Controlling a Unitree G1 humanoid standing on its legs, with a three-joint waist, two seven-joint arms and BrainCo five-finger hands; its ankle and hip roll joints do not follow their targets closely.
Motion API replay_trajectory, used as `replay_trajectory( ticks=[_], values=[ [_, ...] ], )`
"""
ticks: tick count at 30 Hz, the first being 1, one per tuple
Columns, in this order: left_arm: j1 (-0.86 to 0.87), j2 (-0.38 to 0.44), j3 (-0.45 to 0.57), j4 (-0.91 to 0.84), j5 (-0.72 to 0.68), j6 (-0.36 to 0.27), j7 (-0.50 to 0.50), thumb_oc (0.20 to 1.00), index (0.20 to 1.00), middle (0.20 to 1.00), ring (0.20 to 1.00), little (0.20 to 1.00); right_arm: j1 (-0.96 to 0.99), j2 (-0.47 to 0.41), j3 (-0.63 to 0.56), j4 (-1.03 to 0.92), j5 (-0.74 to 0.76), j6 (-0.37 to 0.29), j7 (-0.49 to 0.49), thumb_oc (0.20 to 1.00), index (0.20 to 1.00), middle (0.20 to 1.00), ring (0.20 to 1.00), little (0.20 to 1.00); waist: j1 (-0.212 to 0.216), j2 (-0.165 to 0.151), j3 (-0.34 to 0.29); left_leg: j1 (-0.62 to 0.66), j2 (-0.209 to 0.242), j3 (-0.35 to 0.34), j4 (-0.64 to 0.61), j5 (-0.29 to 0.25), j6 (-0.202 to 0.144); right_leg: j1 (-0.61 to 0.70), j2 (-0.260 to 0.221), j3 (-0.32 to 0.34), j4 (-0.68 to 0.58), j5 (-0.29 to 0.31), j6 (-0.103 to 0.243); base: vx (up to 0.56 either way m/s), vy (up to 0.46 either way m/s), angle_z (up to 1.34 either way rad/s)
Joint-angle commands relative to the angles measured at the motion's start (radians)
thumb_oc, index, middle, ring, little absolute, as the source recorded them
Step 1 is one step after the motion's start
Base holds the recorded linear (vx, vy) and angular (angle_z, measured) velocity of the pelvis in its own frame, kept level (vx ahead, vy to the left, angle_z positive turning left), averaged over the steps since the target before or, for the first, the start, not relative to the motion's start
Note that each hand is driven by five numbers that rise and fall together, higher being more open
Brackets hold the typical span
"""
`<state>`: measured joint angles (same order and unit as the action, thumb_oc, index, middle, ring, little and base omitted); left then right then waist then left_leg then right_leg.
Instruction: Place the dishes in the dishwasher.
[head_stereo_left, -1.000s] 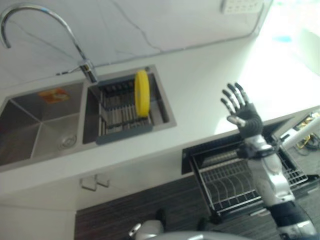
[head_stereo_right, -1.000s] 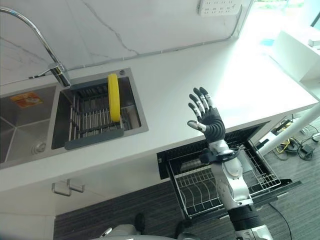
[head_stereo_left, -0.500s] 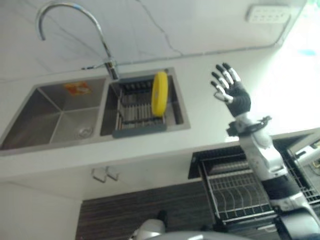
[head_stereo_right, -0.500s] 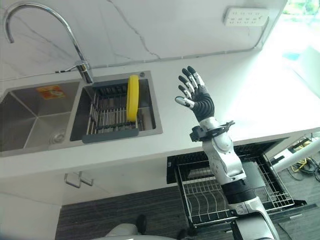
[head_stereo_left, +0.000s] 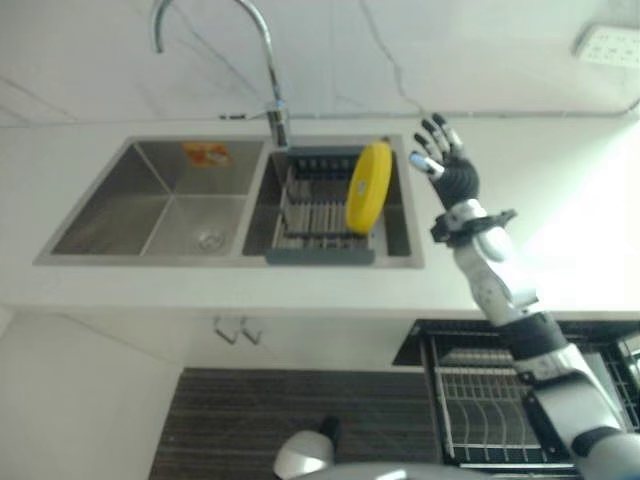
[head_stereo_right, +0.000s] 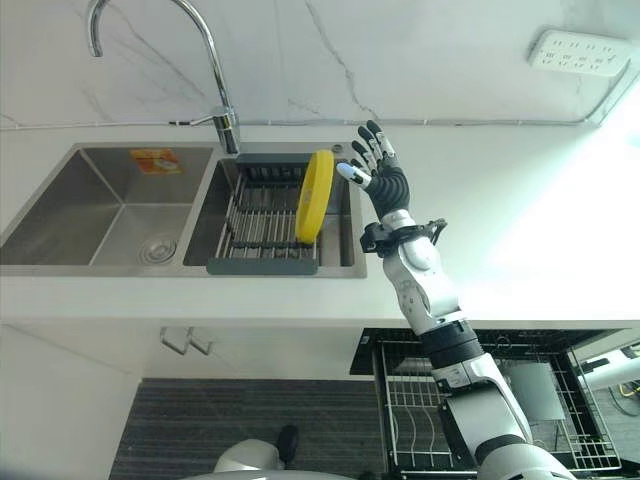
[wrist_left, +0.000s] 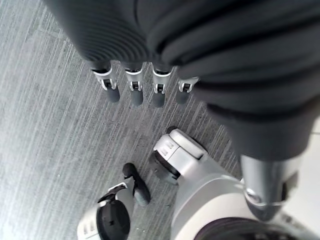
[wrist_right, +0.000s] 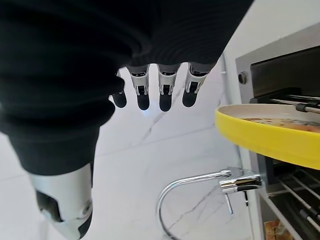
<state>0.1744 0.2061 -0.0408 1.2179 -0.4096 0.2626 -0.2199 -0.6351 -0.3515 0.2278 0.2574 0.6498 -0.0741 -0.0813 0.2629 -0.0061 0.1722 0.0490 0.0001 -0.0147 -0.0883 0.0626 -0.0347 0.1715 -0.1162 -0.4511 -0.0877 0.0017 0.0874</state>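
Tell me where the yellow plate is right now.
The yellow plate stands on edge in the drying rack in the sink's right basin, just left of the open right robot hand.

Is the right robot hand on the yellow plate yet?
Apart. The right wrist view shows bare wall between the open right robot hand and the yellow plate, which stands on edge in the sink rack.

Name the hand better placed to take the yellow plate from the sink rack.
Right. The right hand hangs open just beside the plate, which stands on edge in the rack. The left hand hangs open over the floor, away from the sink.
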Motion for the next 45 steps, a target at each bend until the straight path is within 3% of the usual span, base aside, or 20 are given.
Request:
replay_trajectory(
  ticks=[1, 5, 10, 22, 45],
  values=[
    [-0.022, 0.023, -0.074, 0.057, 0.039, 0.001, -0.019, 1.000, 1.000, 1.000, 1.000, 1.000, -0.084, -0.034, -0.004, -0.001, 0.027, -0.058, -0.029, 1.000, 1.000, 1.000, 1.000, 1.000, 0.029, 0.013, -0.003, -0.067, 0.029, 0.023, 0.017, -0.031, -0.016, 0.034, -0.024, -0.029, 0.084, -0.121, 0.004, 0.05, 0.009, 0.11],
    [-0.017, 0.026, -0.085, 0.052, 0.050, -0.003, -0.011, 1.000, 1.000, 1.000, 1.000, 1.000, -0.112, -0.044, -0.029, 0.040, 0.034, -0.109, -0.080, 1.000, 1.000, 1.000, 1.000, 1.000, 0.044, 0.015, 0.001, -0.072, 0.022, 0.010, 0.018, -0.030, -0.013, 0.038, -0.028, -0.034, 0.092, -0.125, 0.006, 0.06, 0.002, 0.08],
    [-0.013, 0.031, -0.084, 0.058, 0.055, -0.007, -0.013, 1.000, 1.000, 1.000, 1.000, 1.000, -0.129, -0.047, -0.039, 0.062, 0.037, -0.127, -0.094, 1.000, 1.000, 1.000, 1.000, 1.000, 0.047, 0.025, 0.005, -0.069, 0.018, 0.001, 0.018, -0.029, -0.011, 0.038, -0.035, -0.035, 0.099, -0.126, 0.008, 0.03, -0.004, 0.08],
    [-0.007, 0.034, -0.077, 0.049, 0.045, 0.002, -0.015, 1.000, 1.000, 1.000, 1.000, 1.000, -0.122, -0.031, -0.021, 0.095, 0.019, -0.073, -0.067, 1.000, 1.000, 1.000, 1.000, 1.000, 0.046, 0.037, 0.017, -0.071, 0.016, -0.009, 0.023, -0.026, -0.009, 0.032, -0.043, -0.029, 0.112, -0.131, 0.007, 0.03, -0.002, -0.01],
    [-0.017, 0.040, -0.088, 0.033, 0.027, 0.007, -0.020, 1.000, 1.000, 1.000, 1.000, 1.000, -0.143, 0.025, 0.025, 0.158, 0.009, -0.065, -0.076, 1.000, 1.000, 1.000, 1.000, 1.000, 0.059, 0.060, 0.050, -0.085, 0.000, -0.027, 0.024, -0.017, 0.002, 0.017, -0.062, -0.039, 0.141, -0.133, 0.012, 0.00, 0.005, 0.00]
  ],
)
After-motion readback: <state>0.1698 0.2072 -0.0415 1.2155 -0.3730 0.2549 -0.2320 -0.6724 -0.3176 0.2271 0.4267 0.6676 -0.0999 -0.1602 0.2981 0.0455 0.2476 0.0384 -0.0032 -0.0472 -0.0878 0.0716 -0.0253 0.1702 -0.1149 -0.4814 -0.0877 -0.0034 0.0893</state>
